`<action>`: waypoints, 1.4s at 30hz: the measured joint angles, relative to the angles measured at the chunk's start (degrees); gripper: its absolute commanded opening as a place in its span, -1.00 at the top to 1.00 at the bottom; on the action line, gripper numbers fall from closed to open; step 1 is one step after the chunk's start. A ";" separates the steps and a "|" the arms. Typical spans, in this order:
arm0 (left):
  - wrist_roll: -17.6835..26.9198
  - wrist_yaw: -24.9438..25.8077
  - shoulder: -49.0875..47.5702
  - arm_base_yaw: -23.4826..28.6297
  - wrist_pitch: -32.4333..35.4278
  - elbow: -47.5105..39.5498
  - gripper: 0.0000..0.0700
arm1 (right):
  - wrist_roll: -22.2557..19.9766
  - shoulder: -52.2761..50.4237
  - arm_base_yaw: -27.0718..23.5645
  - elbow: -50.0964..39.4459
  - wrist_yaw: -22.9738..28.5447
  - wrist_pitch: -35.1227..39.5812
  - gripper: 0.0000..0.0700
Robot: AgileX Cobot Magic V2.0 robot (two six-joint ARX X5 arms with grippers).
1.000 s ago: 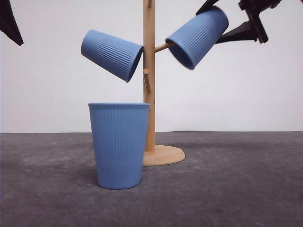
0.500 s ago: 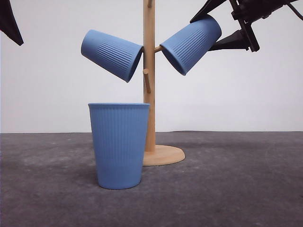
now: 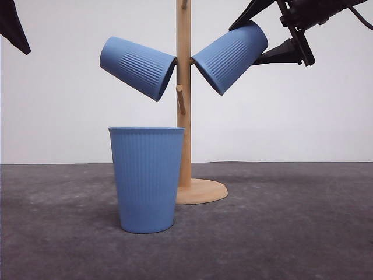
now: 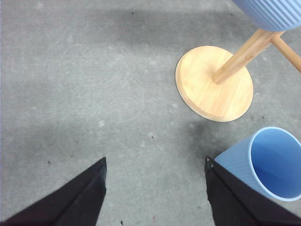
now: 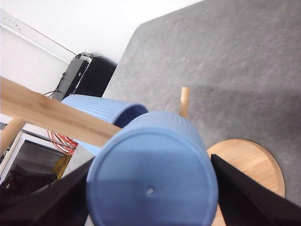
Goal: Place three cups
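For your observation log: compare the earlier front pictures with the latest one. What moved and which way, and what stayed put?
The right gripper, holding the right-hand cup, carried it leftward onto the wooden rack, so its rim now reaches the post and covers the peg. The grip has not been released. The left-hand hung cup, the upright cup on the table and the left gripper stayed as they were.

Upright cup [image 3: 147, 179] before stand [image 3: 184, 93], below left hung cup.

A lab or test room is indicated: bare grey desk [image 3: 280, 233], plain white backdrop wall [image 3: 291, 116], black electronics box [image 5: 89, 75] and orange cables [image 5: 61, 141] seen beyond the desk edge.
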 measured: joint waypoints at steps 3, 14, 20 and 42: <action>0.00 0.00 0.00 0.00 0.00 0.00 -0.09 | -0.03 0.00 0.20 0.00 0.22 -0.02 -0.32; 0.00 0.00 0.00 0.00 0.01 0.00 -0.09 | -1.07 0.09 0.42 -0.26 0.99 -2.02 -0.46; -0.01 0.00 0.00 0.00 0.00 0.00 -0.09 | -1.09 0.09 0.48 -0.26 0.91 -1.98 -0.51; -0.02 0.00 0.00 0.00 0.00 0.00 -0.09 | -9.45 -12.54 -5.18 -0.33 11.20 -14.73 -0.57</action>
